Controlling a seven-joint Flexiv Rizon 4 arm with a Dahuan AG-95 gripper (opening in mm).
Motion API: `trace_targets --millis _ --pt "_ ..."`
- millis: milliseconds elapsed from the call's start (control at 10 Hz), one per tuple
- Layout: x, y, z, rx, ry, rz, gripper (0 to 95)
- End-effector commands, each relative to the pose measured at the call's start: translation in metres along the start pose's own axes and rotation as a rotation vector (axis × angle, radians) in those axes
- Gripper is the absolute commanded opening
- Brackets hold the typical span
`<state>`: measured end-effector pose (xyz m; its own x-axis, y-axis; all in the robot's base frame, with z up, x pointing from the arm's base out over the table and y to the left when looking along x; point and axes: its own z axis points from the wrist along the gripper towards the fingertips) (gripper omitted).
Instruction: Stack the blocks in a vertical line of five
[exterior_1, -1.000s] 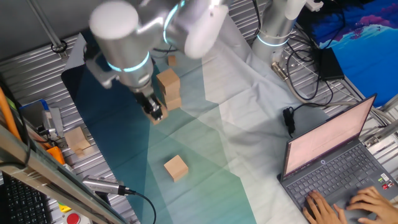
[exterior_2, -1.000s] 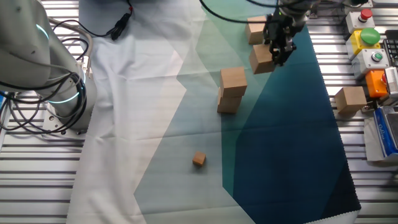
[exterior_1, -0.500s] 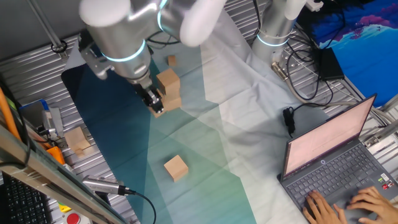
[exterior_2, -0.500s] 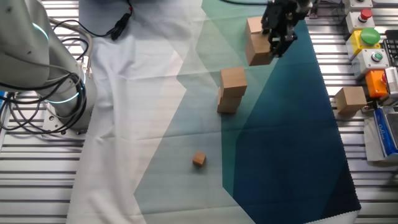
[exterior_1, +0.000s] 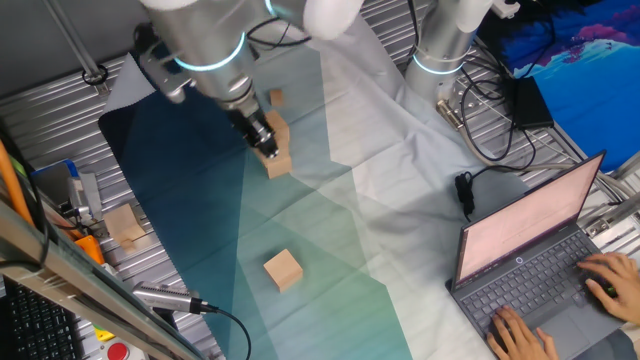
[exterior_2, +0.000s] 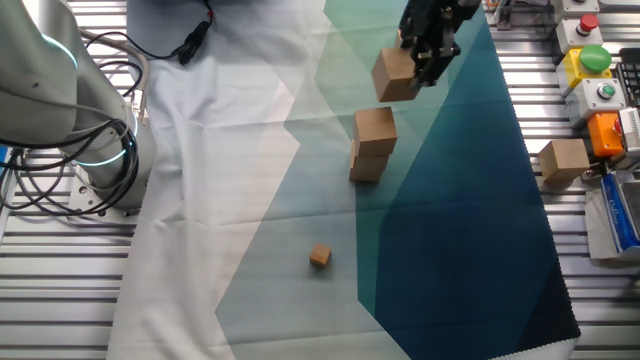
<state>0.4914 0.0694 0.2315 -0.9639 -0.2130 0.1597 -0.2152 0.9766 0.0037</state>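
My gripper (exterior_2: 428, 55) is shut on a light-tan wooden block (exterior_2: 394, 76), which hangs in the air just above and slightly right of a stack of two blocks (exterior_2: 372, 145) on the teal cloth. In one fixed view the gripper (exterior_1: 262, 136) overlaps that stack (exterior_1: 280, 160) and hides most of the held block. Another block (exterior_1: 283, 270) lies alone on the cloth nearer the front. One more block (exterior_2: 563, 160) rests on the metal rails off the cloth, also seen as a block (exterior_1: 125, 224) at the left.
A much smaller wooden cube (exterior_2: 320, 257) lies on the cloth. A button box (exterior_2: 590, 60) stands by the rails. A person's hands type on a laptop (exterior_1: 530, 250). A second arm's base (exterior_2: 85, 120) and cables sit beside the white cloth.
The gripper has carried its block up and a little sideways, staying near the two-block stack. The stack and the other blocks have not moved.
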Motion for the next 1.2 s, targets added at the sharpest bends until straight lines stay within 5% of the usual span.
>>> trace_targets --millis 100,300,700,1200 --pt "0.014 -0.0043 -0.0031 0.014 -0.034 -0.036 0.0" --pt "0.017 -0.0032 -0.0032 0.034 -0.064 -0.068 0.0" --pt "0.0189 -0.0038 -0.0022 0.046 -0.08 -0.117 0.0" --pt "0.02 -0.0038 -0.0019 0.021 -0.093 -0.114 0.0"
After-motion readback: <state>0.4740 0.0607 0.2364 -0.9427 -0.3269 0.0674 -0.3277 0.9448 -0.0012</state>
